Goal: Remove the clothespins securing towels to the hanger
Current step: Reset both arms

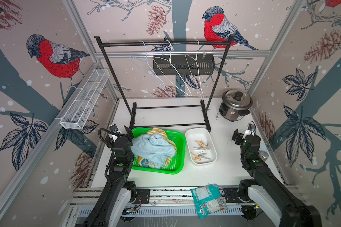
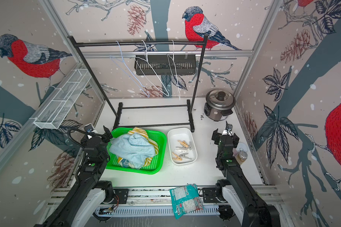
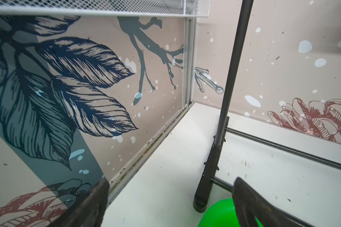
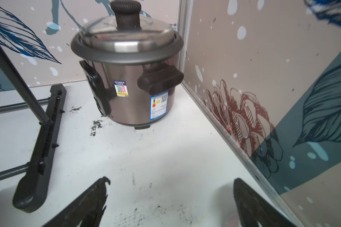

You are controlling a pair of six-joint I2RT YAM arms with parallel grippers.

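Lying heaped in the white tray [image 1: 197,135] at centre frame are tan wooden and pale grey clothespins [image 1: 201,150]; the towels [image 1: 154,147], light blue over yellow-striped, fill the green basket [image 1: 177,161] left of it. Left gripper [image 3: 171,179] and right gripper [image 4: 171,179] gape wide, empty.

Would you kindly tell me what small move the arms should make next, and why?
Probably just retract both arms to rest: the hangers hang bare, the towels lie heaped in the green basket, the clothespins lie in the white tray, and the left gripper and right gripper are open and empty.
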